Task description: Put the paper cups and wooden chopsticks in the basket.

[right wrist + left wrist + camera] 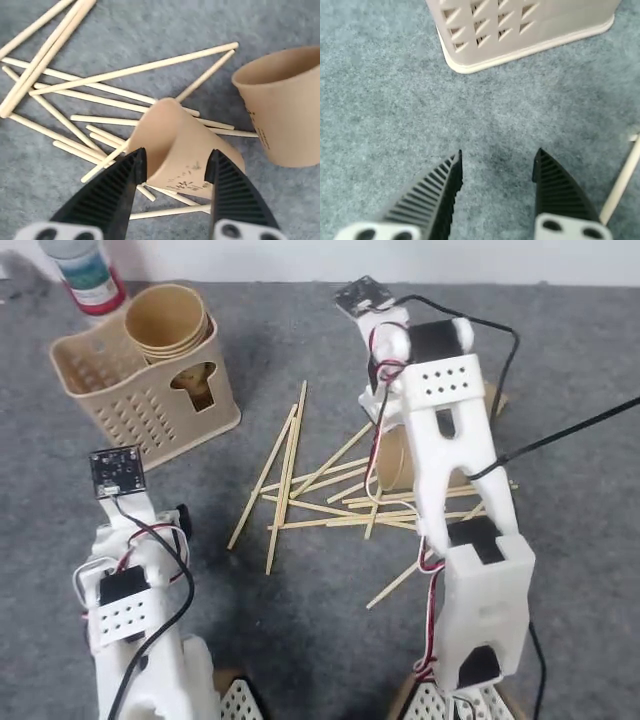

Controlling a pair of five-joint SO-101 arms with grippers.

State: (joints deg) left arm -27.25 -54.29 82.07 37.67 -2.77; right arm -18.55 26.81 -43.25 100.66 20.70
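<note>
A beige slotted basket (150, 412) stands at the back left with a stack of paper cups (165, 320) inside it. Wooden chopsticks (300, 490) lie scattered mid-table. My right gripper (175, 162) is open, still above a paper cup (185, 145) that lies tipped over on the chopsticks (100, 85). A second cup (285, 110) sits just beside it. In the high view the right arm (450, 440) covers most of the tipped cup (393, 458). My left gripper (497, 165) is open over bare carpet, short of the basket (520, 30), holding nothing.
A bottle (88, 270) with a red and green label stands behind the basket. One chopstick tip (622, 180) lies beside my left gripper. Grey carpet covers the table, and the left arm (125, 580) sits at the front left.
</note>
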